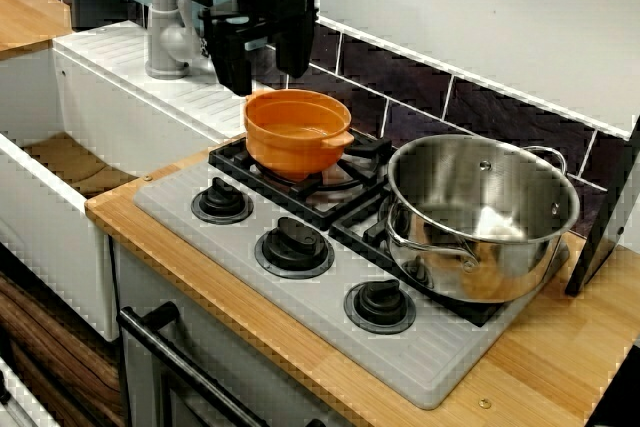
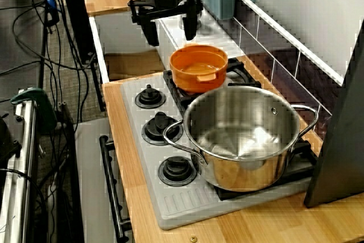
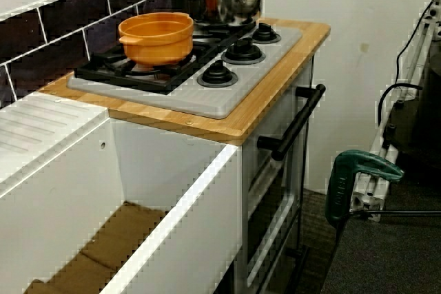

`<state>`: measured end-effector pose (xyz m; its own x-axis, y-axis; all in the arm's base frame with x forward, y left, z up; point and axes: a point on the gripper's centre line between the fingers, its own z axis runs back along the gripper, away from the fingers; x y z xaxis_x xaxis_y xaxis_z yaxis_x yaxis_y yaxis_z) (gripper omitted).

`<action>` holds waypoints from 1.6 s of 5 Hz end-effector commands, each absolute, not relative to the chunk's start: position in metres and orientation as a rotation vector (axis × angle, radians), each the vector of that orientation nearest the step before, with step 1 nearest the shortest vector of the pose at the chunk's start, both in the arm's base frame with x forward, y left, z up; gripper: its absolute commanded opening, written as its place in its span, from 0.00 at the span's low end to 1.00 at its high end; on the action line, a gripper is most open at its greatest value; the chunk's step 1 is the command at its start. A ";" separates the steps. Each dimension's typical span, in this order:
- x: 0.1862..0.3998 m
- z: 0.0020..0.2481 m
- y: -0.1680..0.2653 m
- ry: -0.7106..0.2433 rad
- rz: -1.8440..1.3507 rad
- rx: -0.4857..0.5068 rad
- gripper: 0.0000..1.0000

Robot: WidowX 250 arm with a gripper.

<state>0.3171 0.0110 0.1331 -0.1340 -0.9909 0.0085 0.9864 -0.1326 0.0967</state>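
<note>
1. The orange pot stands directly beneath the spread jaws, upright and mouth up, seated level on the black grate that carries it.
2. Being round, it has no real long axis; one of its two visible lugs points away from the jaws, toward the steel pot.
3. The gripper hangs just above the rim, fingers apart and empty.
4. The knobs sit forward of the jaws, and the faucet stands beside them.

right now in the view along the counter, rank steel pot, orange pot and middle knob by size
1. steel pot, clearly largest, though also nearest the camera
2. orange pot
3. middle knob
</note>
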 end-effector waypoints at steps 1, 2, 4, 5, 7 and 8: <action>0.318 0.138 0.016 -0.063 -1.841 0.173 1.00; 0.322 0.127 0.018 -0.032 -1.868 0.197 1.00; 0.329 0.109 0.027 -0.010 -1.871 0.160 1.00; 0.334 0.100 0.033 -0.006 -1.860 0.149 1.00; 0.335 0.089 0.038 0.043 -1.803 0.183 0.00; 0.334 0.085 0.036 0.053 -1.813 0.165 0.00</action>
